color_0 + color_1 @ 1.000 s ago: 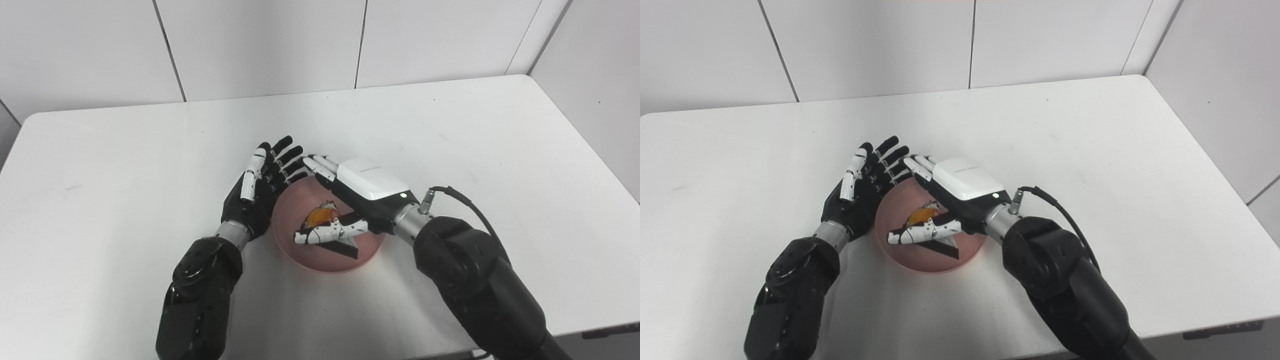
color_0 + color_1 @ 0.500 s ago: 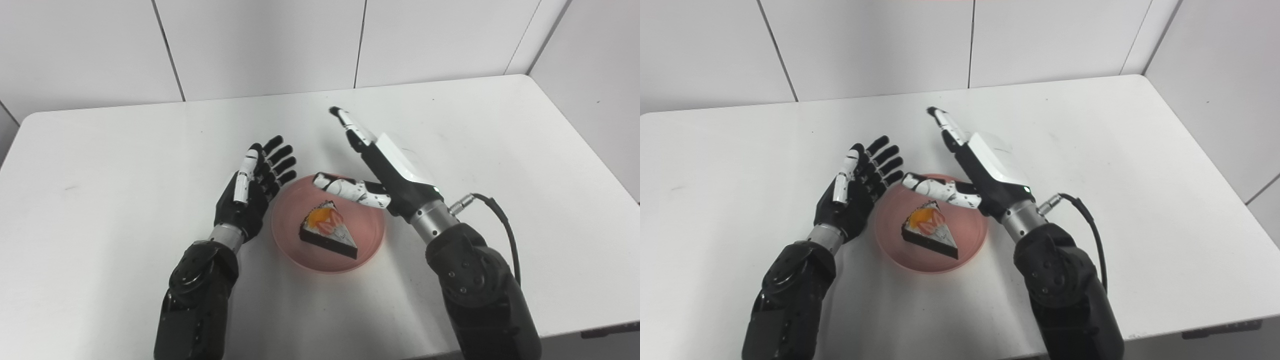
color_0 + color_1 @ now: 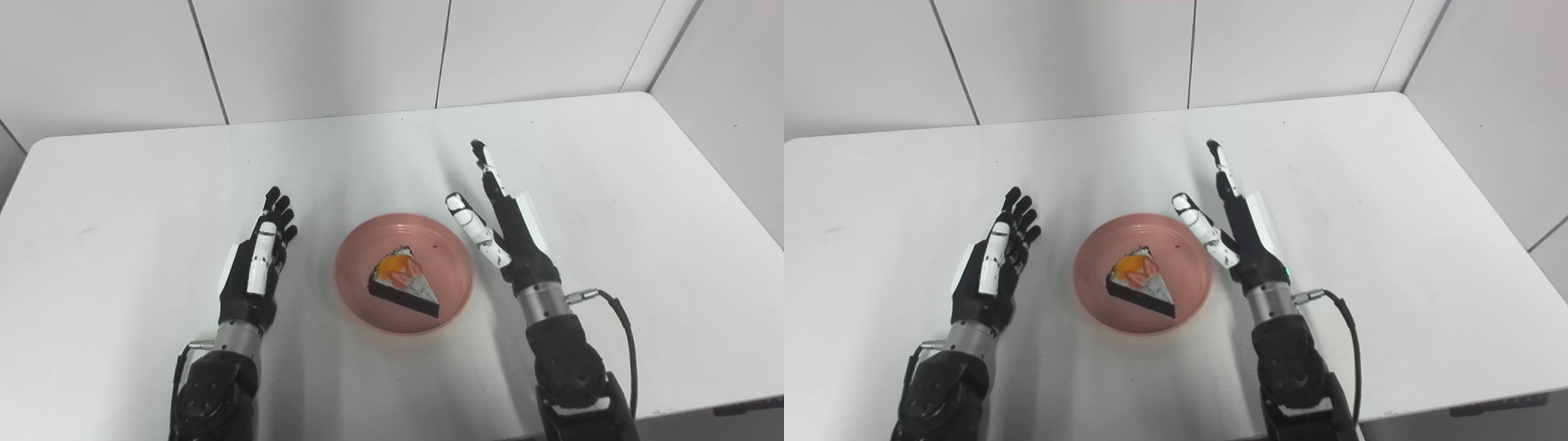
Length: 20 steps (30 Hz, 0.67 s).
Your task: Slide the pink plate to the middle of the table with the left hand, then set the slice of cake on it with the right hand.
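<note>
The slice of cake lies on the pink plate, a dark wedge with white topping and orange and red fruit at its broad end. Its long axis runs on a diagonal: the broad end points up and to the left, toward the far side of the table, and the narrow tip faces down and to the right, toward my right arm. It sits flat, about at the plate's center, and touches nothing but the plate. A small dark crumb lies on the plate just beyond it, toward the far right rim.

The plate rests near the middle of the table, between my two hands.

My left hand is to the left of the plate, clear of its rim, its fingers stretched out toward the far edge and holding nothing. My right hand stands on the right side, near the plate's rim but not touching it, turned edge-on with the fingers extended and the thumb spread toward the plate, also empty.
</note>
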Available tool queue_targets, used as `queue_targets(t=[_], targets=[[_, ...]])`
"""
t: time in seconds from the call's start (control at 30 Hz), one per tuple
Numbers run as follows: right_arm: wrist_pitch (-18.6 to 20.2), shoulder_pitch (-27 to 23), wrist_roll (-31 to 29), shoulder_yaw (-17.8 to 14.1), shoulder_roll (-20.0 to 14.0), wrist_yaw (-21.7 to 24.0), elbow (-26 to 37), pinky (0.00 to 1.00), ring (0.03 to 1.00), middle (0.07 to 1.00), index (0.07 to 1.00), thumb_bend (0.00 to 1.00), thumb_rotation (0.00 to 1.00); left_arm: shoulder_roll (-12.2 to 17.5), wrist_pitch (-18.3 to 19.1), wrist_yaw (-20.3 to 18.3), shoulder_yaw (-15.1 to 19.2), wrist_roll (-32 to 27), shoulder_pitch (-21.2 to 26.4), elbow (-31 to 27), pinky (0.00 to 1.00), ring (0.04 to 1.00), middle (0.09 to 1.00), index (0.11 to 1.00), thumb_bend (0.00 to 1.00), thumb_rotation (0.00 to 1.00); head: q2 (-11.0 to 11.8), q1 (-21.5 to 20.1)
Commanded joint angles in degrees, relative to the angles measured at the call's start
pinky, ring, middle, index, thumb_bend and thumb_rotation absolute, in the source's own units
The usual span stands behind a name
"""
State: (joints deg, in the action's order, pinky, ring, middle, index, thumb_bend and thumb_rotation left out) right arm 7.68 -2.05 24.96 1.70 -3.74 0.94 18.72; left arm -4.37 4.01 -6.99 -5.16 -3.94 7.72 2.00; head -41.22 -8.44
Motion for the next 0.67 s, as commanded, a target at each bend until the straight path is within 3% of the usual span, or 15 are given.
queue_targets(t=[0.0, 0.13, 0.27, 0.5, 0.63], targets=[[-4.0, 0.0, -0.4, -0.1, 0.5, -2.6, 0.6, 0.96, 0.988, 0.996, 0.997, 0.28, 1.00, 0.5, -2.3, 0.6, -0.2, 1.1, -1.2, -0.1, 0.99, 1.000, 1.000, 1.000, 0.42, 1.00, 0.2, 0.0], [-7.1, 2.2, -0.9, 0.2, 0.9, -5.4, -1.9, 0.95, 0.979, 0.993, 0.995, 0.25, 1.00, 0.6, -3.4, 0.2, -0.8, 1.8, -3.0, -0.4, 1.00, 1.000, 1.000, 0.993, 0.43, 1.00, 0.7, 0.1], [-10.4, 3.7, -6.5, -0.8, 2.1, -6.5, -5.7, 0.99, 0.996, 1.000, 1.000, 0.30, 1.00, 0.2, -3.3, -0.1, -1.2, 1.4, -4.7, -1.0, 1.00, 1.000, 0.999, 0.984, 0.42, 1.00, 1.1, 0.0], [-8.3, 3.3, -15.2, -2.1, 2.4, -4.2, -8.0, 1.00, 1.000, 1.000, 1.000, 0.26, 1.00, 0.8, -4.0, -1.0, -2.4, 1.7, -5.4, -0.3, 1.00, 1.000, 1.000, 0.987, 0.42, 1.00, 1.1, 0.1], [-9.1, 2.7, -19.6, -2.6, 2.3, -3.3, -10.3, 1.00, 1.000, 1.000, 1.000, 0.23, 1.00, 1.0, -3.9, -1.0, -2.7, 1.3, -5.0, 0.7, 1.00, 0.996, 0.997, 0.988, 0.43, 1.00, 1.2, 0.4]])
